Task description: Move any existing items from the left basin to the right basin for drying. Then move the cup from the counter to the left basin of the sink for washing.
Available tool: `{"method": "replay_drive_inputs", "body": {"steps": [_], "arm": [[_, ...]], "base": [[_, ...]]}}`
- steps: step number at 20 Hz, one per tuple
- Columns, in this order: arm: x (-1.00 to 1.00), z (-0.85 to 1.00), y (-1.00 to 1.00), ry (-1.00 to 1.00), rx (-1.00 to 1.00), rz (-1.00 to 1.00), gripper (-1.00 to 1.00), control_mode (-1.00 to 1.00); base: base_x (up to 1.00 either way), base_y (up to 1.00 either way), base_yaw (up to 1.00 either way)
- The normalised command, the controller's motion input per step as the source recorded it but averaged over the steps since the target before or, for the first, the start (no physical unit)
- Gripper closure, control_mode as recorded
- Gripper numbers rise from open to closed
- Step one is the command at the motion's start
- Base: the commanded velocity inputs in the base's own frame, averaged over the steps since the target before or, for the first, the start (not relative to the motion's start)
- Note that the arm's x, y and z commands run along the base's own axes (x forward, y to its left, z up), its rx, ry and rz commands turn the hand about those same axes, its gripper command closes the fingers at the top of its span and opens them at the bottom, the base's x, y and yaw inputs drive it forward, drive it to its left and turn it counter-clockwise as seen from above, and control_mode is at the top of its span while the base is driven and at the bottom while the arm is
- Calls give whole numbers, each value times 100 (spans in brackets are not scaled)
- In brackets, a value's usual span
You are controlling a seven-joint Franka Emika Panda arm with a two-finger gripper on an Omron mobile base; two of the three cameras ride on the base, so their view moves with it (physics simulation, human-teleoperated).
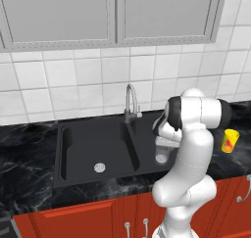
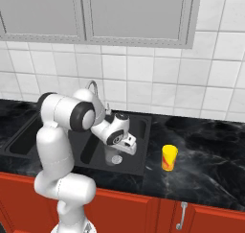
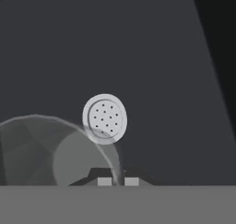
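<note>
Hanging over the right basin of the sink, the hand has its two fingers pinched on the rim of the clear glass tumbler — the wall of the glass runs right between the tips in the hand view. That tumbler stands upright, mouth up, its long axis vertical, directly beneath the hand and near the round drain of that bowl. Whether its base is touching the floor of the basin, I cannot tell. Left basin looks bare apart from its own drain. So the drying half seems close to done, a release being what is left. Next target — the yellow cup — stands upright on the worktop, beyond the sink's right edge, well apart from the hand.
</note>
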Motion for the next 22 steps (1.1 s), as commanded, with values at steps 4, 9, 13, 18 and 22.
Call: {"method": "replay_drive_inputs", "body": {"steps": [4,9,13,18,22], "arm": [[6,-14,0,0,0,3,100,-100],[8,-15,0,0,0,3,-100,-100],[12,-10,0,0,0,2,-100,-100],[1,1,0,0,0,2,-100,-100],[0,22,0,-1,0,0,-100,-100]], "base": [[0,0,0],[0,0,0],[0,0,0],[0,0,0],[0,0,0]]}}
